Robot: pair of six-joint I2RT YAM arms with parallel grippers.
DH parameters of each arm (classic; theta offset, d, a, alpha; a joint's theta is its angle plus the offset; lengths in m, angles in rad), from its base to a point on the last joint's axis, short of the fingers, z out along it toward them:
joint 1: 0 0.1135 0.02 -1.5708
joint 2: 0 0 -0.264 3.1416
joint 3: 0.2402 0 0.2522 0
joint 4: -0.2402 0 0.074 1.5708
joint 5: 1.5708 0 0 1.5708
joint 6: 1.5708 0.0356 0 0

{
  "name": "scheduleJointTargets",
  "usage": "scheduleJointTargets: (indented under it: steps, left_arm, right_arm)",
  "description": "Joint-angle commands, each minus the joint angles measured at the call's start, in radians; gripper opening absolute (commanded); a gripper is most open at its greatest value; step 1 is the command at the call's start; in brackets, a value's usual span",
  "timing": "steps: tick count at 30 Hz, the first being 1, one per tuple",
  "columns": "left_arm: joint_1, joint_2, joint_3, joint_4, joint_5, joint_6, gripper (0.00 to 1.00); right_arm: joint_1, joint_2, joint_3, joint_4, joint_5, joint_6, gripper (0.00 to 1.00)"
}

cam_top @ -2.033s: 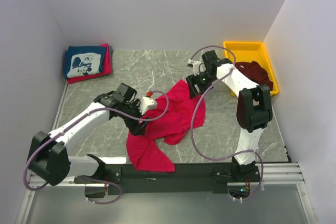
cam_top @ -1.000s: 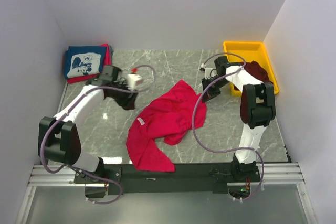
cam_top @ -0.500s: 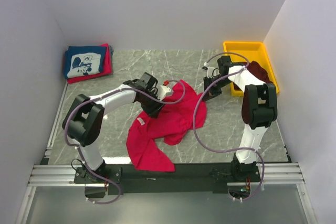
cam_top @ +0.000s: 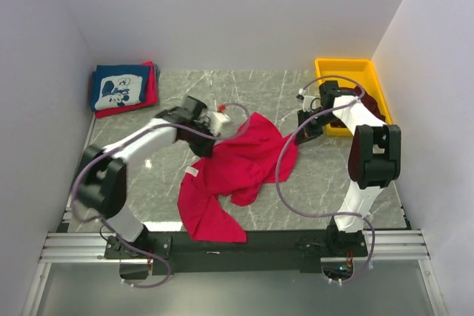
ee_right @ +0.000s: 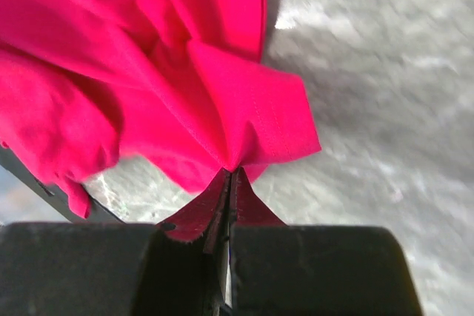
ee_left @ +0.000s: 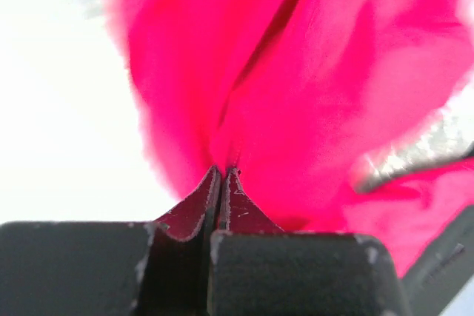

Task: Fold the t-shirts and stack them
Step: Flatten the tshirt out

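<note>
One bright red t-shirt (cam_top: pixel 237 172) lies crumpled mid-way across the marble table (cam_top: pixel 244 86), pinched at two points: the left gripper (ee_left: pixel 223 174) is pressed together on its left edge, the right gripper (ee_right: pixel 229 174) on its right edge. The far-left corner holds one stack of two, a navy blue t-shirt (cam_top: pixel 118 86) atop a folded red t-shirt (cam_top: pixel 151 85). One yellow bin (cam_top: pixel 348 66) at far right contains dark maroon cloth (cam_top: pixel 374 103), too bunched to count.

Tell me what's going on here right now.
Both grippers are shut on the crumpled bright red cloth t-shirt mid-table: the left gripper at its far left edge, the right gripper at its right corner. A folded navy-and-red stack sits far left; a dark maroon shirt lies in the yellow plastic bin.
</note>
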Motion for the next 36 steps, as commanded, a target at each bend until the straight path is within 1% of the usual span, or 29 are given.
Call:
scheduleJointTargets:
  steps: [1,3,4,6,7,10,11,12,13,16,18,21,22,23,24,25,26,27,28,30,31,32,33,36]
  left_arm:
    - [0.161,-0.190,-0.018,-0.091,0.093,0.029,0.00]
    - [0.242,-0.228,-0.047,-0.125,0.103,0.040,0.01]
    - [0.320,-0.231,-0.058,-0.131,0.098,0.055,0.01]
    - [0.385,-0.207,-0.093,-0.135,0.092,0.081,0.01]
    - [0.436,-0.184,-0.120,-0.126,0.087,0.087,0.01]
    - [0.514,-0.152,-0.169,-0.061,0.051,0.093,0.01]
    - [0.531,-0.115,-0.191,-0.045,0.035,0.092,0.01]
    - [0.562,-0.095,-0.196,-0.033,0.026,0.083,0.01]
    - [0.611,-0.074,-0.194,-0.027,0.032,0.080,0.01]
    - [0.678,0.000,-0.153,-0.013,0.050,0.060,0.01]
    - [0.683,0.009,-0.137,-0.002,0.043,0.076,0.03]
    - [0.686,0.006,-0.110,-0.043,0.057,0.141,0.12]
    - [0.691,-0.001,-0.105,-0.059,0.073,0.162,0.19]
    - [0.692,-0.024,-0.098,-0.075,0.092,0.185,0.23]
    - [0.692,-0.038,-0.093,-0.105,0.106,0.242,0.29]
    - [0.692,-0.055,-0.091,-0.128,0.123,0.276,0.39]
    - [0.689,-0.099,-0.078,-0.145,0.168,0.305,0.45]
    - [0.686,-0.124,-0.068,-0.172,0.195,0.343,0.60]
    - [0.653,-0.147,-0.044,-0.181,0.213,0.353,0.63]
    - [0.578,-0.201,-0.016,-0.200,0.235,0.373,0.64]
    - [0.474,-0.225,0.002,-0.192,0.227,0.370,0.64]
    - [0.418,-0.230,0.011,-0.183,0.224,0.365,0.64]
    - [0.311,-0.228,0.019,-0.174,0.225,0.351,0.64]
    - [0.162,-0.164,0.077,-0.154,0.233,0.333,0.63]
  right_arm:
    - [-0.052,-0.113,-0.014,-0.058,0.018,-0.059,0.00]
    - [-0.055,-0.133,-0.027,-0.066,0.035,-0.076,0.00]
    - [-0.055,-0.147,-0.030,-0.063,0.039,-0.075,0.00]
    - [-0.053,-0.144,-0.028,-0.046,0.036,-0.060,0.00]
    - [-0.053,-0.126,-0.021,-0.042,0.033,-0.049,0.00]
    - [-0.037,-0.073,0.019,-0.029,0.016,-0.009,0.00]
    - [-0.030,-0.064,0.032,-0.023,0.016,-0.001,0.00]
    - [-0.030,-0.056,0.035,0.000,0.016,0.020,0.00]
    - [-0.001,-0.044,0.039,0.010,0.013,0.032,0.00]
    - [0.034,-0.020,0.065,0.050,0.015,0.077,0.00]
    - [0.052,0.002,0.073,0.067,0.022,0.094,0.00]
    - [0.062,0.022,0.088,0.067,0.038,0.103,0.00]
    - [0.060,0.020,0.085,0.070,0.047,0.105,0.00]
    - [0.062,0.017,0.079,0.075,0.068,0.103,0.00]
    - [0.063,0.013,0.076,0.076,0.076,0.100,0.00]
    - [0.062,0.013,0.075,0.076,0.079,0.100,0.00]
    - [0.063,0.013,0.075,0.072,0.082,0.099,0.00]
    - [0.062,0.016,0.076,0.063,0.079,0.099,0.00]
    - [0.062,0.017,0.076,0.060,0.078,0.099,0.00]
    - [0.062,0.016,0.073,0.058,0.075,0.105,0.00]
    - [0.062,0.020,0.075,0.055,0.072,0.105,0.00]
    - [0.062,0.020,0.073,0.053,0.069,0.106,0.00]
    - [0.063,0.023,0.070,0.053,0.067,0.108,0.00]
    - [0.063,0.025,0.053,0.061,0.065,0.117,0.00]
